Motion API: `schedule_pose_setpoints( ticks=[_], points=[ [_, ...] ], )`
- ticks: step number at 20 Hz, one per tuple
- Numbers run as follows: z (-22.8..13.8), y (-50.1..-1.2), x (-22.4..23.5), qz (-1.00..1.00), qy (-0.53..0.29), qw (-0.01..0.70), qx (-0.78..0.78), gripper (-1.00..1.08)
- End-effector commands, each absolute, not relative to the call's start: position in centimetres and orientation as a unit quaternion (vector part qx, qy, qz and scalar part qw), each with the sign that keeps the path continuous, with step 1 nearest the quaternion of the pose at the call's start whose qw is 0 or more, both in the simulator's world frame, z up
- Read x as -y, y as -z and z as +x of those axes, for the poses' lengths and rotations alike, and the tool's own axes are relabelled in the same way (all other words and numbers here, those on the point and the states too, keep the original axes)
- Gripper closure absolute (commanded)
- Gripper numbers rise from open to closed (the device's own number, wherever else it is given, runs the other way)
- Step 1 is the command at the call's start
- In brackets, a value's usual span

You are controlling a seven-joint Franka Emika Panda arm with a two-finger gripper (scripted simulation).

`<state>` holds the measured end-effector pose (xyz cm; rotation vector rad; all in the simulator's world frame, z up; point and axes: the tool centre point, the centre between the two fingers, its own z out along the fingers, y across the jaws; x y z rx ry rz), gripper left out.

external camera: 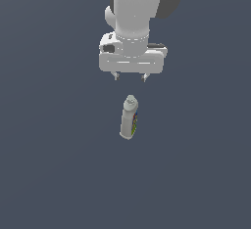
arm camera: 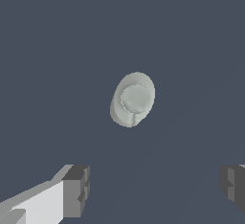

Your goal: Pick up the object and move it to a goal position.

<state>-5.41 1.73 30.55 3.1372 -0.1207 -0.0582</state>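
The object (external camera: 129, 118) is a slim off-white bottle with a narrower round cap and a multicoloured label strip on one side. It stands roughly upright on the dark grey surface, leaning slightly. My gripper (external camera: 130, 78) hangs above and behind it, open, with a clear gap between the fingertips and the cap. In the wrist view the object (arm camera: 133, 99) is seen from above, cap end on, lying beyond the gap between my two fingers (arm camera: 76, 189). Nothing is held between them.
A uniform dark grey surface (external camera: 49, 164) surrounds the bottle on all sides. No other objects or edges show in either view.
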Motion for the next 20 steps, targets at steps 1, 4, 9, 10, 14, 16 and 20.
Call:
schedule_pose_setpoints(
  ticks=[1,4,9,10,14,16,20],
  points=[
    [-4.8,-30.3,-1.8,0.998,0.016,0.001,0.063,-0.92],
    [-3.8,-29.9,-1.8,0.995,0.013,0.001,0.1,-0.92],
    [-2.3,-29.2,-2.0,0.987,0.008,0.001,0.16,-0.92],
    [-2.0,-29.0,-2.0,0.985,0.007,0.001,0.17,-0.92],
    [-1.1,-28.6,-2.1,0.979,0.004,0.001,0.205,-0.92],
    [-0.8,-28.4,-2.1,0.976,0.002,0.0,0.218,-0.92],
    [-0.3,-28.1,-2.1,0.972,0.001,0.0,0.236,-0.92]
  ],
)
